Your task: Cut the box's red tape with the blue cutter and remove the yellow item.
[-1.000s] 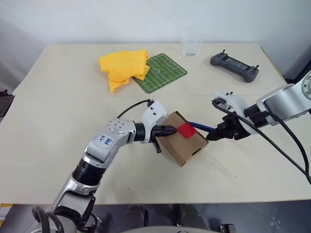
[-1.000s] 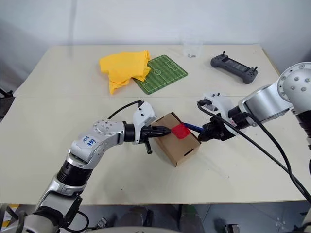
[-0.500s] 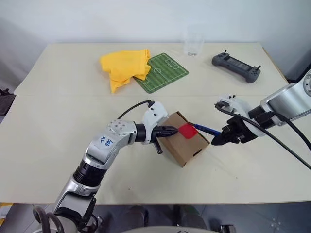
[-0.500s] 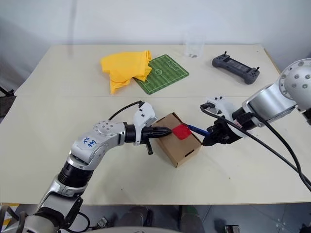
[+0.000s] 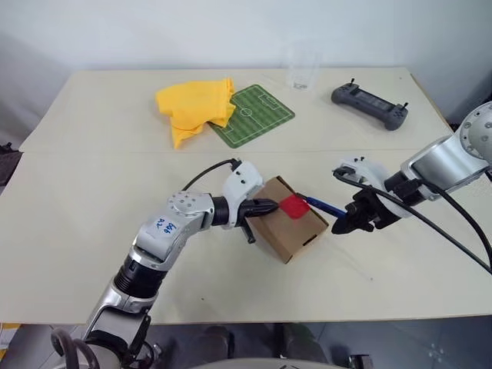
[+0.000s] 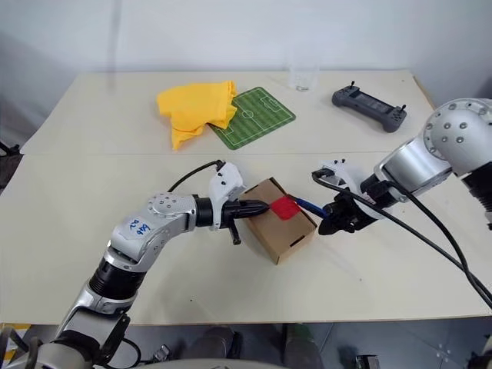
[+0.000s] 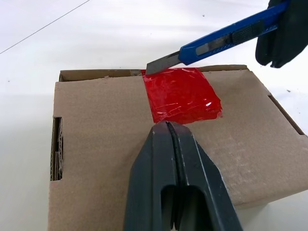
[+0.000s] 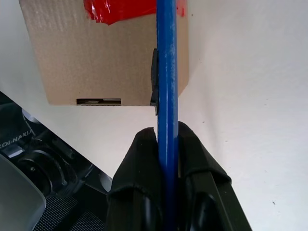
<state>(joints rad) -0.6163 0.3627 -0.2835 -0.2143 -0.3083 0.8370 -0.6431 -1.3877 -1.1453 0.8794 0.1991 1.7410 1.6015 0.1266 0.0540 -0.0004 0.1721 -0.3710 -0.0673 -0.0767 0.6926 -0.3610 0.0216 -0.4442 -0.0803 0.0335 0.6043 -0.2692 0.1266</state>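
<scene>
1. The box (image 5: pixel 290 229), a small brown cardboard carton, sits near the middle of the pale table (image 5: pixel 92 200), between the two arms, turned at an angle to the table's edges.
2. The red tape (image 7: pixel 183 95) lies across the box's top face, reaching the top edge on the side facing the right arm; in the left wrist view it is glossy and wrinkled.
3. The left gripper (image 7: pixel 169 126) has its two black fingers pressed together with nothing between them, their joined tip resting on the cardboard top just beside the near edge of the red tape.
4. The right gripper (image 8: pixel 167 132) pinches the blue cutter (image 8: pixel 166 72) between its fingers (image 8: pixel 144 144), gripping the handle's rear part.
5. The blue cutter reaches from the right gripper toward the box, and its grey blade tip (image 7: pixel 156 66) sits at the box's top edge, at the corner of the red tape.
6. In the right wrist view the cutter's handle crosses the box's top face, which has a small slot cut-out (image 8: pixel 98 101) near its lower edge.
7. The box's flaps are closed, so the yellow item cannot be seen.
8. On the far part of the table lie a crumpled yellow cloth (image 5: pixel 194 107) partly overlapping a green mat printed as a football pitch (image 5: pixel 256 115), a clear glass (image 5: pixel 303 71) behind the mat, and a dark grey handheld controller (image 5: pixel 370 106) off toward the right.
</scene>
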